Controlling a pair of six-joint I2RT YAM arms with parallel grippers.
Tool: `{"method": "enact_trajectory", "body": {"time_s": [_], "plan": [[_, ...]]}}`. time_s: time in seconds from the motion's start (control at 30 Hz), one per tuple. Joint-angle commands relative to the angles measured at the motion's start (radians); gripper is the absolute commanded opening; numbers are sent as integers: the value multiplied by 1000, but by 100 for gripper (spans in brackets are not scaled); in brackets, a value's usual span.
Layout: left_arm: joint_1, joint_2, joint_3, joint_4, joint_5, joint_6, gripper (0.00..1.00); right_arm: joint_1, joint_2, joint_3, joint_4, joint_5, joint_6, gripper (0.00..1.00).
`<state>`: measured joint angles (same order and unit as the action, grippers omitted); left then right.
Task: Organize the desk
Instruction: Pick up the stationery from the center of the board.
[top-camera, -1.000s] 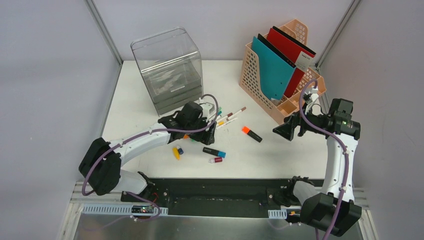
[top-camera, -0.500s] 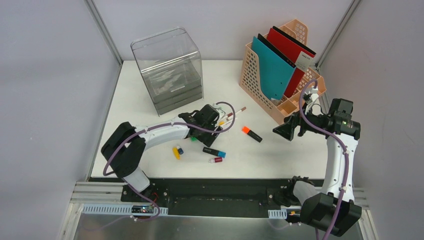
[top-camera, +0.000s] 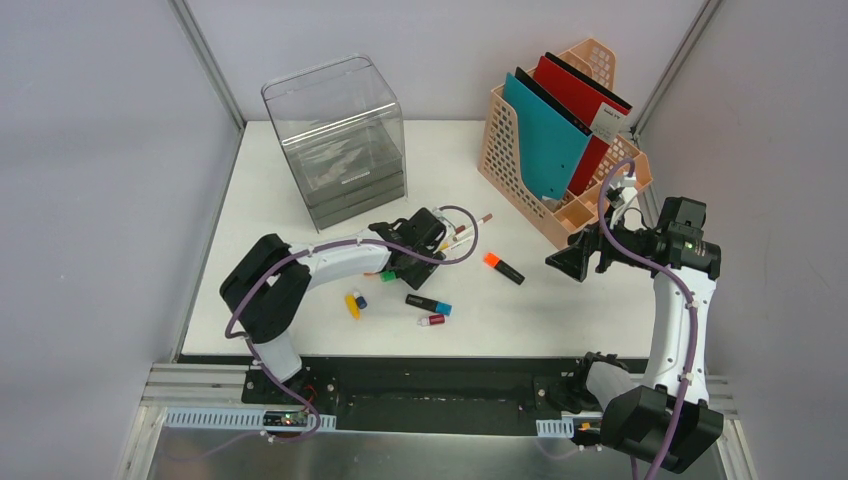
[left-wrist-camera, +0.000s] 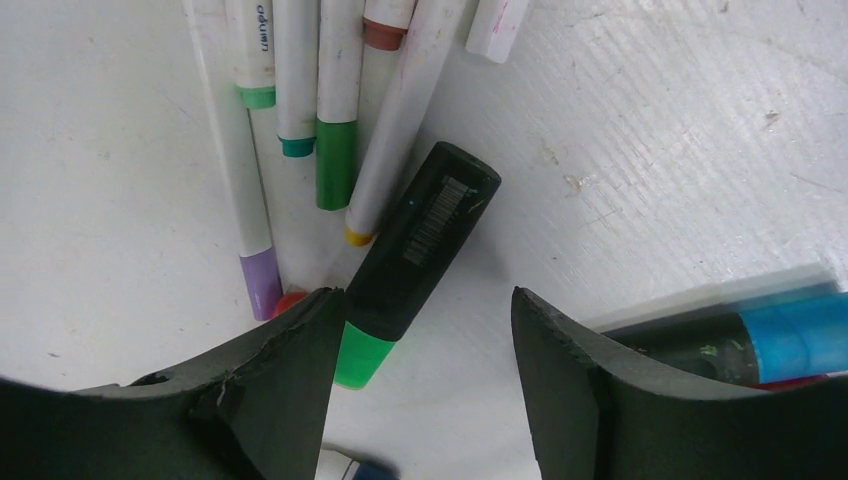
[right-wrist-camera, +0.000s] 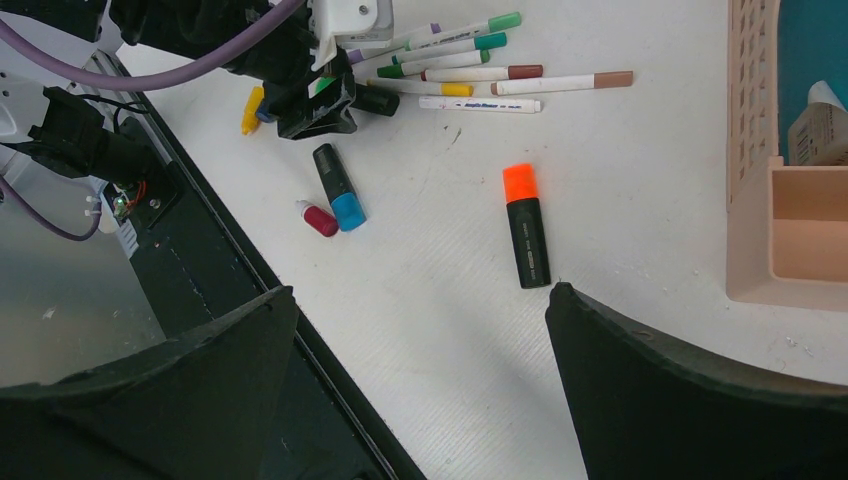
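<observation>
The left gripper (left-wrist-camera: 425, 300) sits low over the desk (top-camera: 560, 310), its two black fingers partly apart. A black highlighter with a green cap (left-wrist-camera: 425, 240) lies slanted on the surface between them. Its cap end is right against the inner edge of the left finger (left-wrist-camera: 290, 370), and there is a clear gap to the right finger. The fingers are not pressed onto it.

Just beyond the highlighter's far end is a loose bundle of white felt-tip pens (left-wrist-camera: 300, 100) with purple, green, teal and yellow tips, lying side by side. Near the gripper's right finger lies a black highlighter with a blue cap (right-wrist-camera: 338, 185), with a small red-capped piece (right-wrist-camera: 318, 218) beside it. A small yellow piece (right-wrist-camera: 250, 108) lies on the gripper's other side.

Further right, on its own, lies a black highlighter with an orange cap (right-wrist-camera: 527, 225). The right gripper (right-wrist-camera: 420, 292) hangs above the desk's right side, fingers spread wide, holding nothing.

The desk is a white tabletop filling the middle of the overhead view. At its far left stands a clear plastic drawer box (top-camera: 340, 140). At its far right stands a peach file rack (top-camera: 520, 170) holding a teal folder (top-camera: 545, 135) and a red folder (top-camera: 585, 95).
</observation>
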<state>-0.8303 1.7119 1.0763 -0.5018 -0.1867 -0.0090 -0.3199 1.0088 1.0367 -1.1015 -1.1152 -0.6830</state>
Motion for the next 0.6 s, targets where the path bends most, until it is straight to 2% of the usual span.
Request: {"method": "enact_trajectory", "body": {"time_s": [0.0, 0.43, 0.57], "plan": [[0, 22, 36, -3, -46, 36, 63, 6, -17, 1, 9, -34, -30, 99], [0, 51, 41, -3, -42, 31, 52, 6, -15, 0, 10, -35, -29, 99], [0, 50, 34, -5, -32, 29, 45, 5, -15, 1, 9, -36, -31, 99]]}}
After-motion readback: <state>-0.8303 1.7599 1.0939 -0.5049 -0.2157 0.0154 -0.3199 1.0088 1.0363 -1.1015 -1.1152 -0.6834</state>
